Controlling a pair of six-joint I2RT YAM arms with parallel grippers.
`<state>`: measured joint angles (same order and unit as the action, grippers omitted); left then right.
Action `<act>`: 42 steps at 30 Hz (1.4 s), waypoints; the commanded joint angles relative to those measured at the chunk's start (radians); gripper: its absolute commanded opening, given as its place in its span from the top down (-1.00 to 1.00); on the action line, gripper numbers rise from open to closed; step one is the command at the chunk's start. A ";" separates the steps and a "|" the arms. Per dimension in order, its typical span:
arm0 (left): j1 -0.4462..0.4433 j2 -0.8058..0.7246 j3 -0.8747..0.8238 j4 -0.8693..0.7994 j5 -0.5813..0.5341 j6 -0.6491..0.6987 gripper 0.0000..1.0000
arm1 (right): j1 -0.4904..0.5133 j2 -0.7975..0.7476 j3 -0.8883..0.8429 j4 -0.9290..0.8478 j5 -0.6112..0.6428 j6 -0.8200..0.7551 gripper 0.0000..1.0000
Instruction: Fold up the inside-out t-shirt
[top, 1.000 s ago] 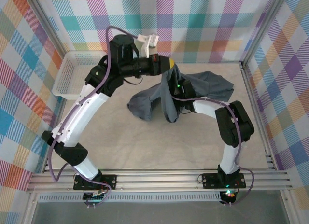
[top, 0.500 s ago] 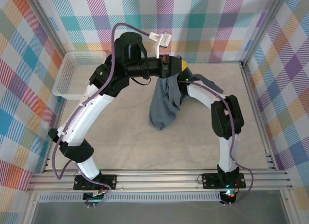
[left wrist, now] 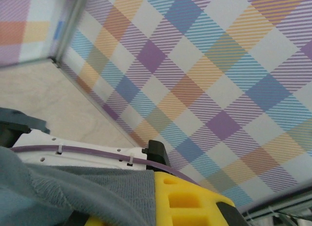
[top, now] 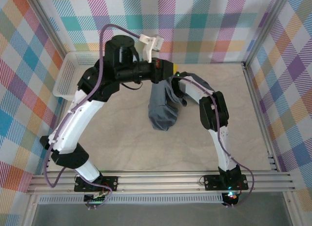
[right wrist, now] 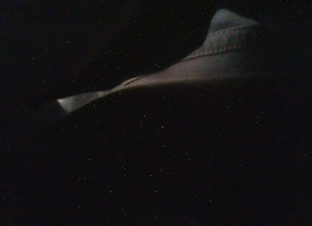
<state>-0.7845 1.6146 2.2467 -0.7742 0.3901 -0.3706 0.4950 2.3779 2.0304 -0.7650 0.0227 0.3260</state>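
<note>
**Shirt hangs in a bunch and needs spreading**

The white plastic basket [top: 59, 87] sits far left, well away. My left hand [top: 170, 69] is clamped on the dark slate-grey soft t-shirt [top: 163, 111], which hangs bunched, its low end seeming to touch the pale desk [top: 122, 138]. The right hand [top: 179, 87] is just beside it, under cloth. I cannot tell if it is apart or together. I should slowly pull my hands apart. The open room is near me.

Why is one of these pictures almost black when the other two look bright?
Right wrist view: nearly black and grainy, likely because the t-shirt drapes over the lens; one seamed fold catches light. Left wrist view: bright, though the close cloth beside the left tool's yellow finger looks slightly soft. Top external view: evenly lit and sharp.
</note>
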 commanded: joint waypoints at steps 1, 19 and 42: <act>-0.019 -0.113 -0.046 0.119 -0.050 0.094 1.00 | 0.028 0.157 0.085 -0.283 0.144 -0.102 -0.79; 0.572 -0.038 -0.775 0.205 -0.209 -0.096 1.00 | 0.013 -0.714 -0.588 0.385 -0.529 -0.001 1.00; 0.212 -0.300 -0.865 0.283 0.012 0.244 -0.92 | -0.065 -0.768 -0.614 0.424 -0.623 0.212 1.00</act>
<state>-0.5148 1.2938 1.3685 -0.4675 0.3809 -0.2562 0.4370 1.6108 1.3876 -0.3271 -0.5846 0.5610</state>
